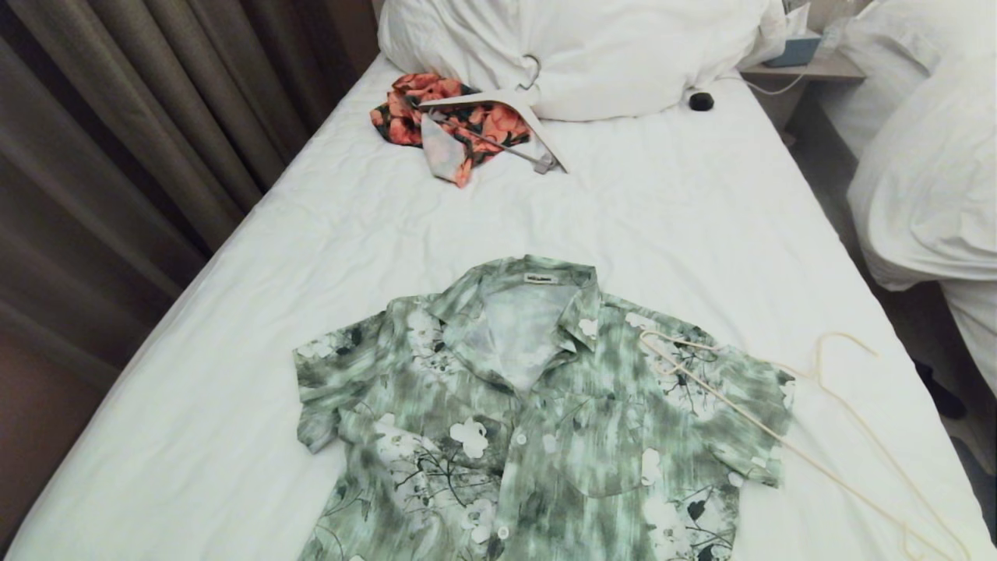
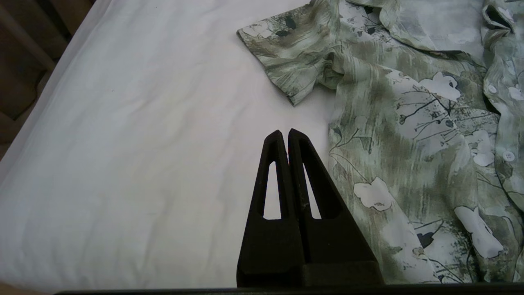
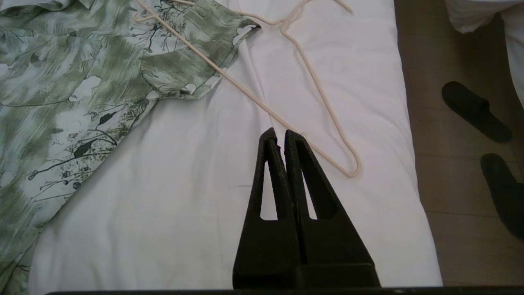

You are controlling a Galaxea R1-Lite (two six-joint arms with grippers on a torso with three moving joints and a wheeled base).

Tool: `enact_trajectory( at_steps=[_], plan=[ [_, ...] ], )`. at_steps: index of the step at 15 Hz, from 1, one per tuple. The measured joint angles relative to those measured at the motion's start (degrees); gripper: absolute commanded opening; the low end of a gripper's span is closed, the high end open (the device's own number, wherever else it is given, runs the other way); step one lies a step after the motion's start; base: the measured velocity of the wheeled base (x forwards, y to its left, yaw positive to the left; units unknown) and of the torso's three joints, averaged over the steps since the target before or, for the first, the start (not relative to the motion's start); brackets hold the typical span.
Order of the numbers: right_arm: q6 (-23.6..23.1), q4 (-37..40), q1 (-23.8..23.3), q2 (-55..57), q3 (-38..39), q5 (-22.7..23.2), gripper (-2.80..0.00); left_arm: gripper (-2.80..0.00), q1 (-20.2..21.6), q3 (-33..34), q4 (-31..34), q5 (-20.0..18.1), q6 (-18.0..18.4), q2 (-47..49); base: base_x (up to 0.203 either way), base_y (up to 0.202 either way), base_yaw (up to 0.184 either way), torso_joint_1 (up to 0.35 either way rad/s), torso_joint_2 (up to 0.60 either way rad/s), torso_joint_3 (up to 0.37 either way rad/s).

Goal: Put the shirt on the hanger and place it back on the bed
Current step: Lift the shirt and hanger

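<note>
White sheet covers the long bed [image 1: 639, 226], which runs away from the robot with brown curtains [image 1: 132, 132] along its left edge and a strip of wood floor [image 3: 458, 184] past its right edge. Bare sheet lies open to the left of the left gripper [image 2: 285, 133], as far as the mattress edge, and more lies open ahead of both grippers up the middle of the bed. The left gripper hangs above the sheet with its two black fingers pressed together, empty; the shirt [image 1: 537, 421], pale green with dark branch print, is spread flat and face up just to its right, the near sleeve ahead and to the right of the fingertips. The right gripper [image 3: 277, 132] is likewise closed and empty, over bare sheet near the right edge of the bed. The thin cream hanger [image 3: 315, 94] lies just ahead of its fingertips, one corner resting to their right, the far end lying across the shirt's sleeve; whether tips and wire touch cannot be told. Two black slippers [image 3: 475, 110] sit on the floor to the right. Far ahead are a heap of white pillows [image 1: 576, 54], an orange floral garment [image 1: 452, 125] under a broad white hanger [image 1: 498, 105], and a small black object [image 1: 701, 100]. A second white bed [image 1: 927, 171] stands to the right.
</note>
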Motion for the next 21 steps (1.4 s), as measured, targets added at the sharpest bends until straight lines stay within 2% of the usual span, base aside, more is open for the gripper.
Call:
enact_trajectory(
  at_steps=[6,10,15,18,21],
  plan=[
    [-0.2,0.1,0.0,0.0,0.0,-0.1,-2.8,-2.8,0.0,0.0,0.0,0.0,0.0,0.0,0.0,0.0,0.0,0.0,0.0,0.0],
    [-2.3,0.9,0.1,0.1,-0.5,0.6,-2.8,-2.8,0.0,0.0,0.0,0.0,0.0,0.0,0.0,0.0,0.0,0.0,0.0,0.0],
    [-2.1,2.3,0.1,5.2,-5.9,1.3,-2.8,-2.8,0.0,0.0,0.0,0.0,0.0,0.0,0.0,0.0,0.0,0.0,0.0,0.0],
    [0.5,1.9,0.1,13.7,-10.0,1.6,-2.8,-2.8,0.0,0.0,0.0,0.0,0.0,0.0,0.0,0.0,0.0,0.0,0.0,0.0],
    [6.9,1.6,0.1,25.5,-15.5,1.7,-2.8,-2.8,0.0,0.0,0.0,0.0,0.0,0.0,0.0,0.0,0.0,0.0,0.0,0.0]
  ],
)
